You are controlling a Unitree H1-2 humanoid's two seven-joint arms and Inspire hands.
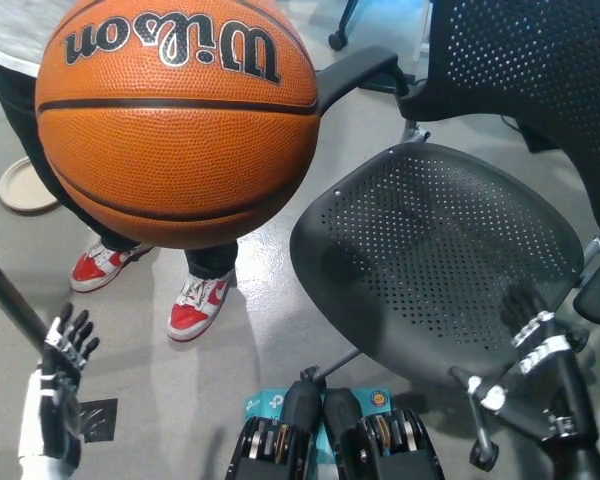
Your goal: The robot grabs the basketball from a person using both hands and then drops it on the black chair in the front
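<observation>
An orange Wilson basketball [178,115] fills the upper left of the head view, held out by a person whose dark trousers and red-and-white shoes [197,305] show beneath it. The black perforated chair [435,260] stands at the right, its seat bare. My black left hand [62,375] is at the lower left, open with fingers spread, well below the ball. My black right hand [530,320] rises at the lower right over the chair's front edge, fingers extended and apart, holding nothing. Neither hand touches the ball.
The chair's backrest [540,80] and armrest [355,72] rise at the upper right. A round beige base [25,185] lies on the grey floor at the left. A dark pole [10,295] slants by my left hand. A teal box [265,405] lies on the floor.
</observation>
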